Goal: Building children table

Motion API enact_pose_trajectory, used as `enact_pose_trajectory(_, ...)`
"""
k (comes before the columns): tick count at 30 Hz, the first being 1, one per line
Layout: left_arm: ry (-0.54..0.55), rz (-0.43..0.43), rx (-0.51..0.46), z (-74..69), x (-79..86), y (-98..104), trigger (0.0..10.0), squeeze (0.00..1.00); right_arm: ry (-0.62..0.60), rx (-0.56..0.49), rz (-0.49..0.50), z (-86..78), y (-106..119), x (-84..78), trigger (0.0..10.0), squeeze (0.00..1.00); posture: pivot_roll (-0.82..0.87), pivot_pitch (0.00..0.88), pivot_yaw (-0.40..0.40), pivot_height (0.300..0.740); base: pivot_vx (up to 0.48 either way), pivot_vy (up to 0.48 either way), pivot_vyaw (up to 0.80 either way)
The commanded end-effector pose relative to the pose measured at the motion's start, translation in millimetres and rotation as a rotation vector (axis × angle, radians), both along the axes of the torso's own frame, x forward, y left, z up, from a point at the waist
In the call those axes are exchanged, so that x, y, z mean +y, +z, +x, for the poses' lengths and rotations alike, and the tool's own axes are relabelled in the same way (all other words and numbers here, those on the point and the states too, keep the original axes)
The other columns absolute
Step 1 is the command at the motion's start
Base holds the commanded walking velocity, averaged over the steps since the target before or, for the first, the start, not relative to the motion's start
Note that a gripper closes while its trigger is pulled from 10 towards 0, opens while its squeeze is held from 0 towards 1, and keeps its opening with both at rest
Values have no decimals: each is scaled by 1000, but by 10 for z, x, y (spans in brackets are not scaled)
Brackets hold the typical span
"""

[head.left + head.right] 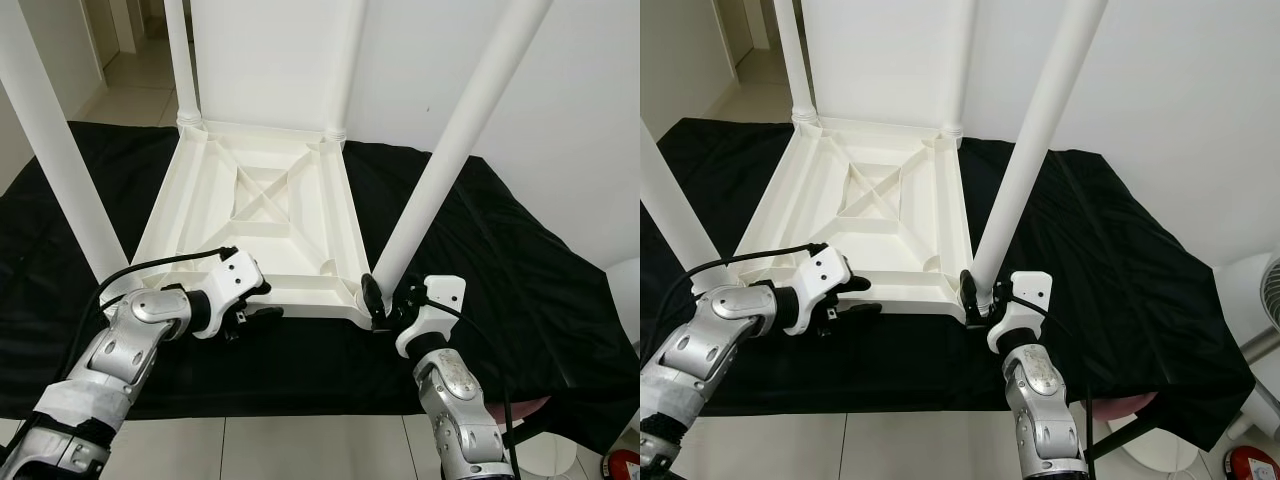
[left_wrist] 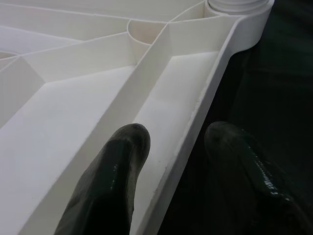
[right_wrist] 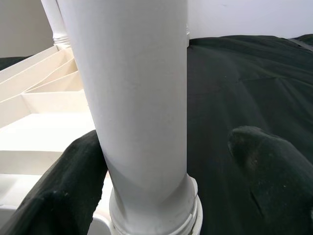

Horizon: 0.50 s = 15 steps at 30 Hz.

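Note:
A white plastic children's table (image 1: 255, 200) lies upside down on a black cloth (image 1: 500, 260), its four legs pointing up. My left gripper (image 1: 266, 302) is open and straddles the table's near rim (image 2: 205, 93), one finger (image 2: 122, 161) inside the frame and the other over the cloth. My right gripper (image 1: 388, 300) is open around the base of the near right leg (image 1: 440, 170), which stands in its corner socket. In the right wrist view one finger (image 3: 73, 181) touches that leg (image 3: 137, 73), while the other finger (image 3: 264, 161) stays apart from it.
The near left leg (image 1: 60, 170) rises close to my left arm. The two far legs (image 1: 180, 60) stand at the back corners. A white wall is behind, a fan (image 1: 1265, 300) at the right, and tiled floor (image 1: 300, 445) below the cloth's front edge.

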<state>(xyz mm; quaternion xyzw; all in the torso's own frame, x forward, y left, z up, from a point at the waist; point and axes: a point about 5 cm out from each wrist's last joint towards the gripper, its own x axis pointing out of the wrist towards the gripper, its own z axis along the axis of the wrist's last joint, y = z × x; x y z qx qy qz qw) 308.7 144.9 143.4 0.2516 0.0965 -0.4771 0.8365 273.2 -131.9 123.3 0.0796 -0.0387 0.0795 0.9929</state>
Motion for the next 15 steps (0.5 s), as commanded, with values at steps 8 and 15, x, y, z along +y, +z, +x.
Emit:
enact_pose_trajectory(8,-16,73,-13,80,-6,-60,10000,0,-26,-4,-16,11,-3,-100,10000,0,-33,0,-89,740,0,0,0)
enact_pose_trajectory(15,-28,128,-12,117,0,-125,10000,0,-10,-2,-23,0,-13,-74,10000,0,-37,0,-83,740,0,0,0)
